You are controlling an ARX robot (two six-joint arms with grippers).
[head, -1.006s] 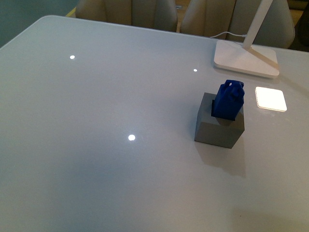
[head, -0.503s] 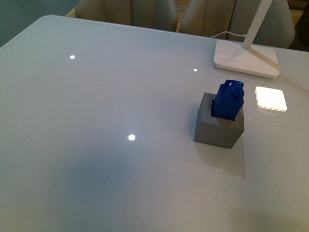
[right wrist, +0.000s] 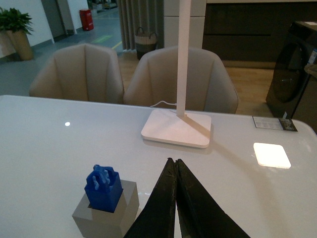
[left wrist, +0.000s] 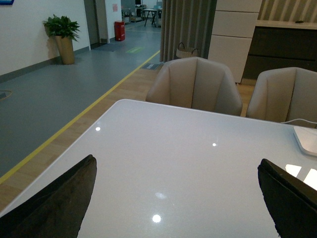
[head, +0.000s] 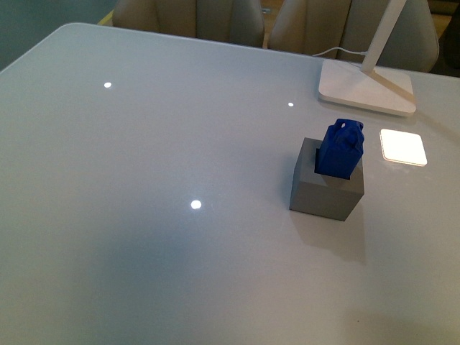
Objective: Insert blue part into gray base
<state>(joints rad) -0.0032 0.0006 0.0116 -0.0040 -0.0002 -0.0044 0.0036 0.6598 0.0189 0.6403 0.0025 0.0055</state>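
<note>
The blue part [head: 340, 149] stands upright in the recess of the gray base [head: 325, 192] on the white table, right of middle in the front view. Both also show in the right wrist view: the blue part [right wrist: 103, 188] sits in the gray base [right wrist: 106, 216]. My right gripper [right wrist: 175, 162] is shut and empty, raised beside the base and clear of it. My left gripper [left wrist: 176, 166] is open and empty, its dark fingers [left wrist: 59, 203] wide apart above bare table. Neither arm shows in the front view.
A white lamp foot [head: 366, 88] with its slanted stem and cable stands at the back right, with a bright square reflection [head: 402, 146] beside it. Beige chairs [left wrist: 194, 87] stand behind the table's far edge [head: 172, 36].
</note>
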